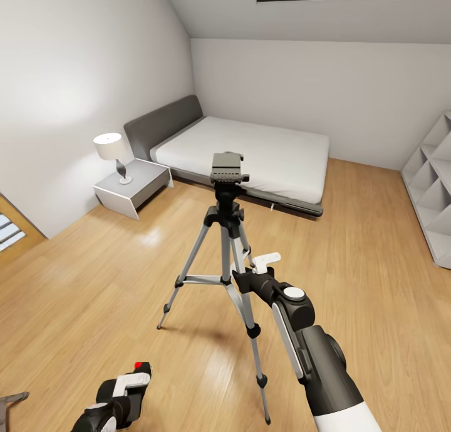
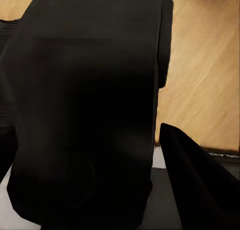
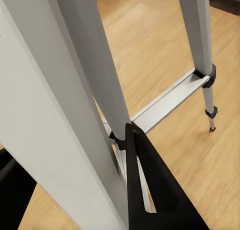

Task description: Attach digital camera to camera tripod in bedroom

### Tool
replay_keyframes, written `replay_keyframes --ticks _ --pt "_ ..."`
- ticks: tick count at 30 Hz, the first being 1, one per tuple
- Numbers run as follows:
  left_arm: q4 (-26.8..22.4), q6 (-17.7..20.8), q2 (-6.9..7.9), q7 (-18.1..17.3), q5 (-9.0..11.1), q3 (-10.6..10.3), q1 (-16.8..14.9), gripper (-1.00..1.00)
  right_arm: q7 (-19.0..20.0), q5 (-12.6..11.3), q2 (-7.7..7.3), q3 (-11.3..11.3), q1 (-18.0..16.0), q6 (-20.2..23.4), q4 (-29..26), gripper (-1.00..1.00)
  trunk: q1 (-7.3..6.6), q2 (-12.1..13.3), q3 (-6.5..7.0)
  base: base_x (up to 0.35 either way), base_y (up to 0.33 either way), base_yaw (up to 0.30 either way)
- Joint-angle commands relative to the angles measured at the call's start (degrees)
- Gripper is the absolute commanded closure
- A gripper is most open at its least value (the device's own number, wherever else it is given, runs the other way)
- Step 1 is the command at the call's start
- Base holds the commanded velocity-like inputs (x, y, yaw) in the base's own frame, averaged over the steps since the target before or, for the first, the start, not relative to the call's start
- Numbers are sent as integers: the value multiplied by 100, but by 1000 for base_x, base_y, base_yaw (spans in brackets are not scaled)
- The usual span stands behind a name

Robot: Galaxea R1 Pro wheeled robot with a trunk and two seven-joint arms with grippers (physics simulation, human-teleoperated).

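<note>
The camera tripod (image 1: pixel 227 231) stands on the wood floor in the middle of the head view, its grey-black head plate (image 1: pixel 227 168) bare on top. My right gripper (image 1: pixel 263 264) reaches it from the right at mid-leg height. In the right wrist view a silver leg (image 3: pixel 75 115) fills the gap between the black fingers (image 3: pixel 150 190), so the gripper looks shut on it. Low at the left, my left gripper (image 1: pixel 133 382) is shut on the digital camera, whose red button (image 1: pixel 142 365) peeks out. The camera's black body (image 2: pixel 85 105) blocks most of the left wrist view.
A low grey bed (image 1: pixel 250 150) lies behind the tripod. A white nightstand (image 1: pixel 134 185) with a lamp (image 1: pixel 113 149) stands at the left wall. White shelving (image 1: pixel 435 194) lines the right wall. Open wood floor (image 1: pixel 94 282) spreads around the tripod's feet.
</note>
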Motion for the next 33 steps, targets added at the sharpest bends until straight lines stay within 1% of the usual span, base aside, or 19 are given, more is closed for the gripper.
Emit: replay_keyframes --ticks 1,3,4,6,7,8,9,13,14,17,18,21,22,24,25,28,29,31,33 --pt "-72 48 22 115 75 182 -25 100 33 53 3 -2 -5 29 -8 100 3 -11 -10 0 0 0" --pt "-119 121 34 161 72 403 -48 100 35 54 3 -4 -5 29 -8 100 3 -11 -10 0 0 0" --pt "-177 239 45 190 59 618 -100 100 36 54 3 -10 -5 29 -9 100 3 -11 -10 0 0 0" --pt "-256 395 53 208 45 803 -182 100 38 53 3 -15 -5 29 -9 100 3 -11 -10 0 0 0" --pt "-348 574 65 220 32 950 -274 100 39 53 3 -15 -5 29 -9 100 3 -11 -10 0 0 0" --pt "-398 663 72 224 27 1008 -320 100 40 53 3 -12 -5 29 -9 100 3 -11 -10 0 0 0" --pt "-739 1133 118 252 6 1186 -647 100 37 53 3 -1 -5 29 -9 100 3 -11 -10 0 0 0" --pt "-997 1558 147 268 0 1229 -1060 100 40 53 3 -12 -5 29 -9 100 3 -11 -10 0 0 0" --pt "-1083 1789 152 271 -1 1238 -1255 100 39 53 3 -23 -5 29 -9 100 3 -11 -10 0 0 0" --pt "-1190 2164 165 272 0 1252 -1582 100 40 53 3 -33 -5 29 -9 100 3 -11 -10 0 0 0" --pt "-1250 2412 180 267 2 1266 -1828 100 41 53 3 -33 -5 29 -9 100 3 -11 -10 0 0 0" --pt "-1326 2749 204 259 7 1334 -2220 100 41 56 3 -27 -5 29 -9 100 3 -11 -10 0 0 0" --pt "-1383 2950 213 256 12 1423 -2486 100 42 58 3 -23 -5 29 -9 100 3 -11 -10 0 0 0" --pt "-1456 3116 220 254 27 1538 -2751 100 42 59 3 -23 -5 29 -9 100 3 -11 -10 0 0 0" --pt "-1533 3231 224 252 44 1660 -3016 100 42 58 3 -27 -5 29 -9 100 3 -11 -10 0 0 0" --pt "-1644 3338 229 251 60 1805 -3413 100 44 58 3 -33 -5 29 -11 100 3 -11 -10 0 0 0" --pt "-1666 3386 233 251 74 1863 -3685 100 46 58 3 -38 -5 29 -10 100 3 -11 -10 0 0 0" --pt "-1657 3424 232 250 90 1934 -4070 100 48 60 3 -44 -5 29 -17 100 3 -11 -10 0 0 0" --pt "-1672 3440 224 244 125 2025 -4337 100 49 60 3 -45 -5 32 -49 100 3 -11 -10 0 0 0"
